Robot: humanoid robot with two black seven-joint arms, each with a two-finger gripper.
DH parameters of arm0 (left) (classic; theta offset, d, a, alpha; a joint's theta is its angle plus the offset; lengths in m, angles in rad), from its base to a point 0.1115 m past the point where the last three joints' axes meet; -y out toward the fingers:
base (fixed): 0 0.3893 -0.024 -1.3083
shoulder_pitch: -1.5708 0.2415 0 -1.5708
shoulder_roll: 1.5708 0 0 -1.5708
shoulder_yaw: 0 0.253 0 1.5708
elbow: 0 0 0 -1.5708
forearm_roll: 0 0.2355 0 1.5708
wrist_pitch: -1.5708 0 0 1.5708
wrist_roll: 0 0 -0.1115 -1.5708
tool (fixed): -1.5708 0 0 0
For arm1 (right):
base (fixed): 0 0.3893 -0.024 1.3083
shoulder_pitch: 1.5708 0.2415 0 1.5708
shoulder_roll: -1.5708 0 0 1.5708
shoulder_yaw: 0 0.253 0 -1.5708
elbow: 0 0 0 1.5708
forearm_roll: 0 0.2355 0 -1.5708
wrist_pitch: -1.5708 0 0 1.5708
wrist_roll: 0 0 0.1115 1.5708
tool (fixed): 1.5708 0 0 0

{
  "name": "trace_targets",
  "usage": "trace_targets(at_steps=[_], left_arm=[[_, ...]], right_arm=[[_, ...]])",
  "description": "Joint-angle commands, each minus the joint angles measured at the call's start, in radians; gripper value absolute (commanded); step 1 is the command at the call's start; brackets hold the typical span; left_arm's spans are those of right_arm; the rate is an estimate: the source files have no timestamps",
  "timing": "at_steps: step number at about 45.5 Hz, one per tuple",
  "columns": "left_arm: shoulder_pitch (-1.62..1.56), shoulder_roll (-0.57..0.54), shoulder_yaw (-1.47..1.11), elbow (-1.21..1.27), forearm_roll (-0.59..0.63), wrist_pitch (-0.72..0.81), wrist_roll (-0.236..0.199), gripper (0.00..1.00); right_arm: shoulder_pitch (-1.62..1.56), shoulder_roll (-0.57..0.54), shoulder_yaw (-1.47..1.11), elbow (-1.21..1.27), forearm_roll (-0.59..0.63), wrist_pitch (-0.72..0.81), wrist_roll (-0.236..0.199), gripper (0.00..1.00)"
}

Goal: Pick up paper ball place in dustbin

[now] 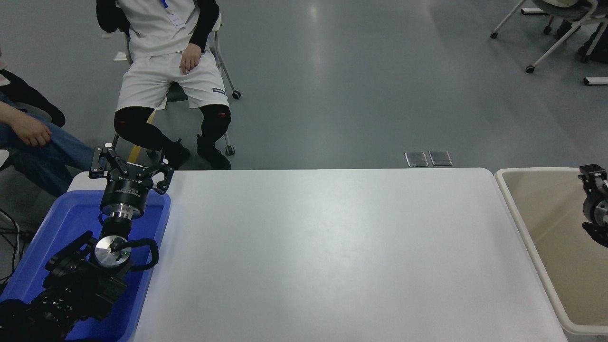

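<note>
The cream-beige dustbin [522,223] stands off the table's right end, and the part of its inside that shows holds nothing. The paper ball is not in view. Only a black and silver piece of my right arm [593,206] shows at the right edge, above the dustbin; its fingers cannot be made out. My left arm is parked at the lower left over the blue tray, with the left gripper [130,162] open and empty, pointing at the table's far edge.
The bright blue tray [57,223] sits at the table's left end under the left arm. The white table [323,256] fills the middle. Two people sit beyond the far left corner, one on a wheeled chair [223,57].
</note>
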Motion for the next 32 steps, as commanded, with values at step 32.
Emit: trace_targets(at_steps=[32], left_arm=[[0.0,-0.001,0.0,0.0,0.0,0.0,0.0,0.99]], right_arm=[[-0.192,0.286,0.451,0.184,0.071,0.235,0.5,1.0]])
